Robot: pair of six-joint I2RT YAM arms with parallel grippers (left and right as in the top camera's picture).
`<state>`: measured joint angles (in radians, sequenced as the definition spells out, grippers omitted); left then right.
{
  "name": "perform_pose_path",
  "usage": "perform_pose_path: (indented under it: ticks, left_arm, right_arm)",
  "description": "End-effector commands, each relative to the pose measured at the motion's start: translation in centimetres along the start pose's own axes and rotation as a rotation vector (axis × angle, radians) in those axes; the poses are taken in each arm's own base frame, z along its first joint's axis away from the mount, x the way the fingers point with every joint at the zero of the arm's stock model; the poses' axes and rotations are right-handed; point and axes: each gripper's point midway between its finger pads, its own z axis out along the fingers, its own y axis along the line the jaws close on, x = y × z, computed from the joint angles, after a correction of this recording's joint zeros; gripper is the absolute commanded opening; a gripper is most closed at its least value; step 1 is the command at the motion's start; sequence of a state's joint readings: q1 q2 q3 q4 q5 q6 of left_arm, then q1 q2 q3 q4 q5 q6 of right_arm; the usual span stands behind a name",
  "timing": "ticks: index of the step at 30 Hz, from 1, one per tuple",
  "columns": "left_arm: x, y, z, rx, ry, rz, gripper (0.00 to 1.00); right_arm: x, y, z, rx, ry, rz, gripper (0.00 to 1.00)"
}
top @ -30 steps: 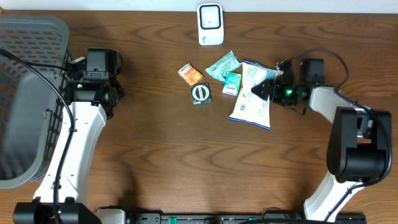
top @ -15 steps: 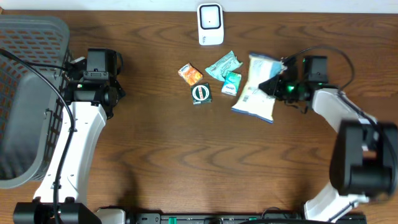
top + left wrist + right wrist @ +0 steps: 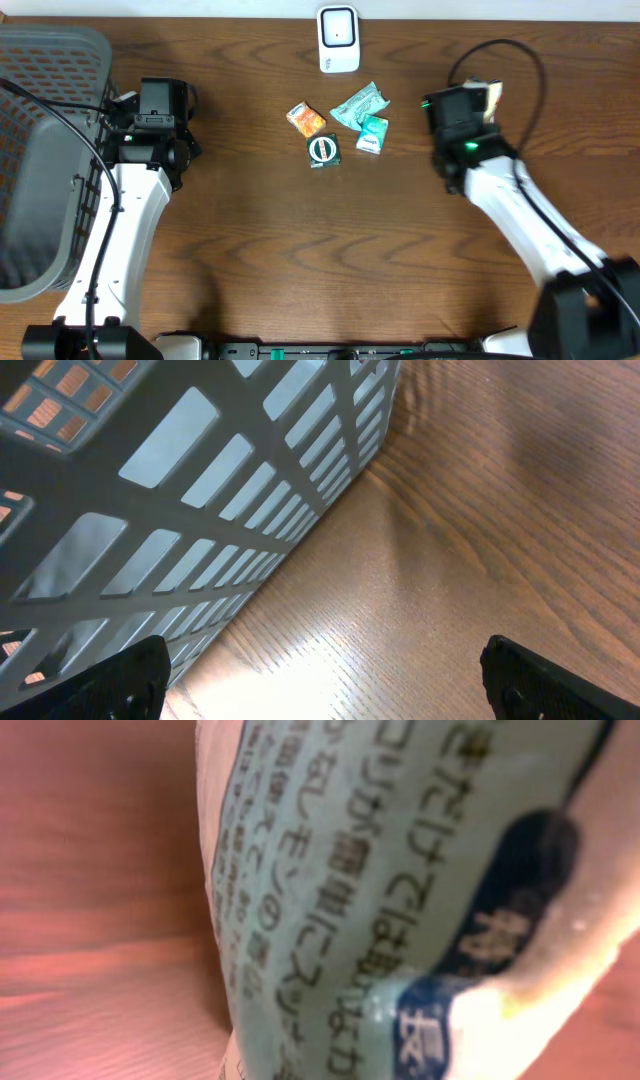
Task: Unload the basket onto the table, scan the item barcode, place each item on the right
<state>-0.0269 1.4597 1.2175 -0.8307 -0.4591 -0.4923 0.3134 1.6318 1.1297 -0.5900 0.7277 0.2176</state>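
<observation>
Now hoisting the bag (image 3: 340,890) up off the counter (image 3: 300,250) with the right gripper (image 3: 462,108) clamped tight on it, swinging it clear of the other snacks (image 3: 358,105), probably turning it over to lay it back down, leaving the left gripper (image 3: 320,690) wide open by the basket (image 3: 200,510).

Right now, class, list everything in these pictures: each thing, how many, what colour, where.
scanner: one, white, table's far edge
orange packet: one, orange, table centre
wrapper: one, teal, right of orange packet
green packet: one, green, beside wrapper
dark packet: one, dark green, beside orange packet
basket: one, grey, left side
table: one, brown, under everything
snack bag: one, pale green, in right gripper
left gripper: one, black, open by basket
right gripper: one, black, shut on snack bag
</observation>
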Motion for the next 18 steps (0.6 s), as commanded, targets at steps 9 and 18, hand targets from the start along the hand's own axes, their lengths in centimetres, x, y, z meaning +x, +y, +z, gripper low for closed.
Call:
perform_pose_path:
  ticks: [9, 18]
  left_arm:
    - [0.0, 0.5, 0.3, -0.028, -0.003, 0.016, 0.98]
    - [0.0, 0.5, 0.3, -0.028, -0.003, 0.016, 0.98]
  right_arm:
    - [4.7, 6.9, 1.4, 0.180, 0.018, -0.375, 0.25]
    - [3.7, 16.9, -3.8, -0.276, 0.016, -0.359, 0.59]
